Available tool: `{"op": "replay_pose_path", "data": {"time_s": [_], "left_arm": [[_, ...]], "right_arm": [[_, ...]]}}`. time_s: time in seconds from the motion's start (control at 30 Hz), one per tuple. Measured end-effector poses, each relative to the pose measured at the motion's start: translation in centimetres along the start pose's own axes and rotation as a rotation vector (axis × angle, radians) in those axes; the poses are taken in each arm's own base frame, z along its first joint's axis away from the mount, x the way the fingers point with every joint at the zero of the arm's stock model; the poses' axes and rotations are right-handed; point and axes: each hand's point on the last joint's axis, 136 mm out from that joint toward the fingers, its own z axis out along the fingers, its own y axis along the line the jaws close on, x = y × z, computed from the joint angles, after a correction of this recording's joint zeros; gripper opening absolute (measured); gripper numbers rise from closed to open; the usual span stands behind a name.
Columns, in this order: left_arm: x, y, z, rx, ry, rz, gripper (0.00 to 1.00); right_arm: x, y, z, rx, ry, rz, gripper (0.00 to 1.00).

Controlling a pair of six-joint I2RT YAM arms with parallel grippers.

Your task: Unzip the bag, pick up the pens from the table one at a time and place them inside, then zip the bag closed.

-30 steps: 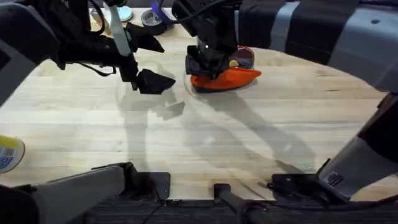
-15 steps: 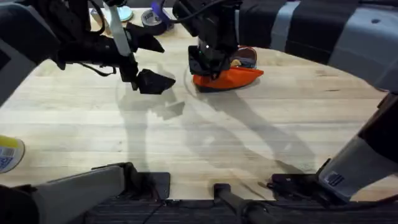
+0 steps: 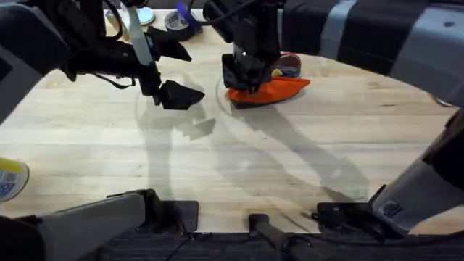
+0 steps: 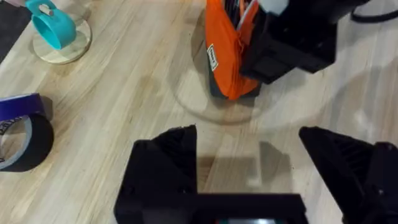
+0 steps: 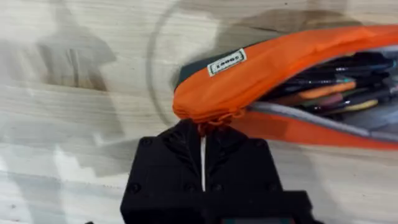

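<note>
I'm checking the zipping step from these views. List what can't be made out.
- Zipper pull: in the right wrist view, the shut right gripper covers the end of the bag it pinches.
- Items in the bag's open mouth: right wrist view, too blurred and overlapping to count pens.
- Bag's far left part: overhead, hidden behind the right gripper.
- Open left gripper: holds nothing.

Right gripper (image 3: pixel 243 78) covers the bag's (image 3: pixel 272 88) nine-o'clock end overhead; its contents (image 5: pixel 336 87) run off the wrist view's edge.
</note>
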Motion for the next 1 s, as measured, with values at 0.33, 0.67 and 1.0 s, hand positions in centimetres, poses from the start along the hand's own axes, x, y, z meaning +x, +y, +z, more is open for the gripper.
{"op": "replay_pose_path", "data": {"time_s": [0.33, 0.67, 1.0], "left_arm": [[0.0, 0.0, 0.0, -0.001, 0.0, 0.001, 0.995], [0.0, 0.1, 0.0, -0.005, -0.002, 0.006, 0.995], [-1.0, -0.2, 0.0, 0.013, -0.055, 0.008, 0.994]], "right_arm": [[-0.9, -0.5, -3.2, -0.022, -0.061, -0.001, 0.03], [-2.1, -0.2, -5.1, -0.033, -0.11, -0.054, 0.03], [-2.0, -0.3, -5.1, -0.026, -0.105, -0.066, 0.03]]}}
